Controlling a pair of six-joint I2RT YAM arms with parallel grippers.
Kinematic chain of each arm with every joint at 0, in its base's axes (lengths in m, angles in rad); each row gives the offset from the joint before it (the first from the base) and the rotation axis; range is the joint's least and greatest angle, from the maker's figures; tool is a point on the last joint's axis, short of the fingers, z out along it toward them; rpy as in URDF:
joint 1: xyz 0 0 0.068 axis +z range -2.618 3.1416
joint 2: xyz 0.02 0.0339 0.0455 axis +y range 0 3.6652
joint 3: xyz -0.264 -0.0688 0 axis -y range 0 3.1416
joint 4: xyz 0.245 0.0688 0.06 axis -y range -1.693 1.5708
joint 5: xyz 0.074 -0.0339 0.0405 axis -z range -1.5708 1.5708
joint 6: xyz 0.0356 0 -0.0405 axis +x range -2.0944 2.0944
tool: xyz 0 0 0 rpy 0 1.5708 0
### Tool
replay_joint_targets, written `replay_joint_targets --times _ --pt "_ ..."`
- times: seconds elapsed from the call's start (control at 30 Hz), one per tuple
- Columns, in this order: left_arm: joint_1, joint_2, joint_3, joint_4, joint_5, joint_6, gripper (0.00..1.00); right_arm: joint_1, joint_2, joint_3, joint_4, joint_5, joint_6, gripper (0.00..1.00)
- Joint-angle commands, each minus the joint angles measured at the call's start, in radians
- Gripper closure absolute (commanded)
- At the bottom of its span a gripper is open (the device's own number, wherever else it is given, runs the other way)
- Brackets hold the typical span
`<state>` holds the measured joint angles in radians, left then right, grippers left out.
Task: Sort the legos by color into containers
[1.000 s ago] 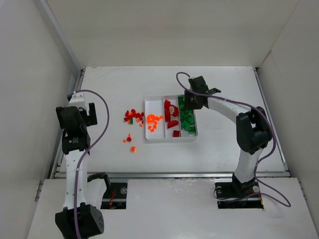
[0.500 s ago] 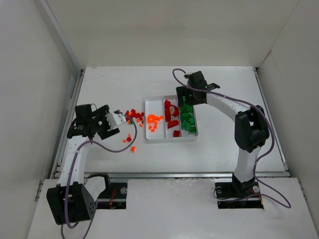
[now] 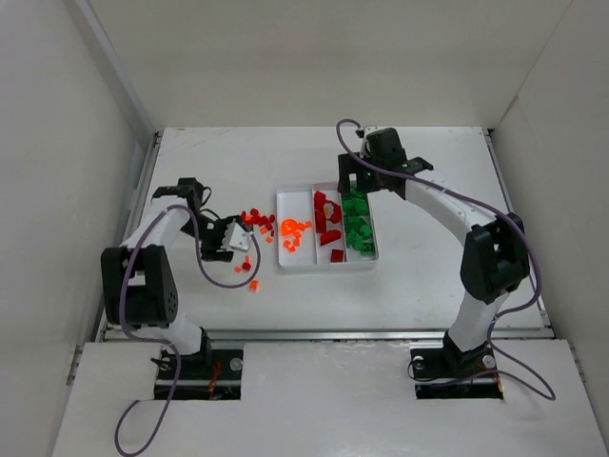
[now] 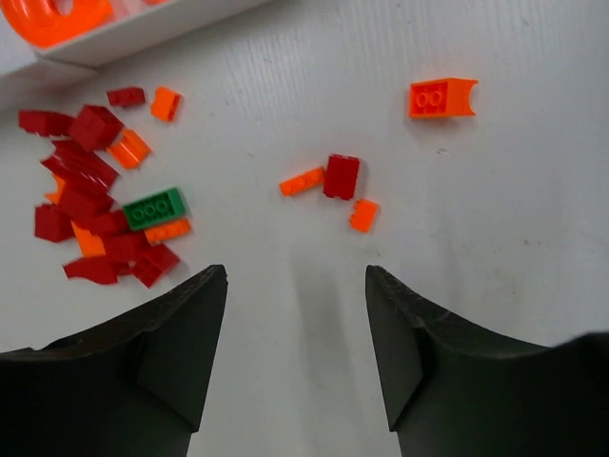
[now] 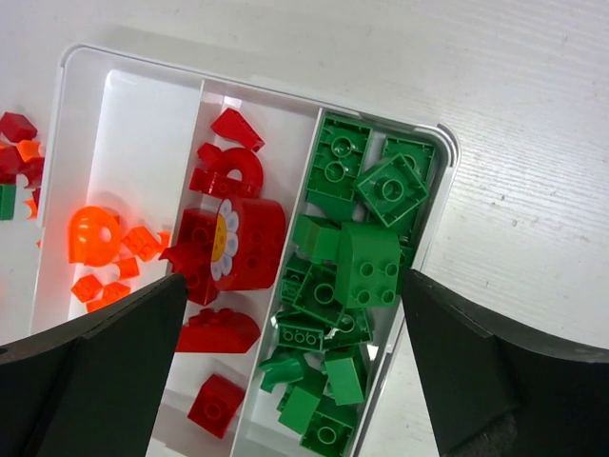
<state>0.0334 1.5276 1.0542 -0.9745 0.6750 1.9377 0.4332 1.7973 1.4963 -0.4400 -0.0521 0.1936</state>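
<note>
Left wrist view: the left hand (image 4: 295, 286) has its two dark fingers spread apart with nothing between them, over bare table (image 4: 533, 286). Just ahead of the gap lie a small dark red brick (image 4: 341, 176) touching a thin orange strip (image 4: 302, 181), with an orange chip (image 4: 363, 215) just beside them. Farther out to the right an orange brick (image 4: 442, 98) with a curved end sits by itself. To the left is a loose heap of legos (image 4: 90, 186), mostly dark red bits with a few orange ones mixed in and one green studded brick (image 4: 154, 209) at its near edge. Beyond the heap shows a corner of the white tray (image 4: 143, 33).

Over that tray, the right hand (image 5: 290, 286) hangs with its fingers wide apart and empty. Below it, the left compartment (image 5: 133, 124) holds a round orange piece (image 5: 93, 235) and small orange bits, its far half bare. The middle compartment (image 5: 281, 129) holds dark red pieces, among them an arch (image 5: 228, 171) and a block printed with a white daisy (image 5: 228, 243). The right compartment (image 5: 436, 157) is packed with green bricks (image 5: 352, 257).

From above, the tray lies mid-table, and the heap is just off its left side.
</note>
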Motion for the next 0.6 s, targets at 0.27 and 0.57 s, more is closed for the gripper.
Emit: replay_joint_targets --times 0.27,0.57 --pt "-0.262 0.028 0.010 -0.008 -0.118 0.087 0.57 -0.044 -0.010 0.001 0.030 -0.015 -0.045 0.01" --pt "-0.280 0.082 -0.020 0.037 -0.203 0.086 0.63 -0.074 0.008 -0.008 0.053 -0.034 -0.045 0.01"
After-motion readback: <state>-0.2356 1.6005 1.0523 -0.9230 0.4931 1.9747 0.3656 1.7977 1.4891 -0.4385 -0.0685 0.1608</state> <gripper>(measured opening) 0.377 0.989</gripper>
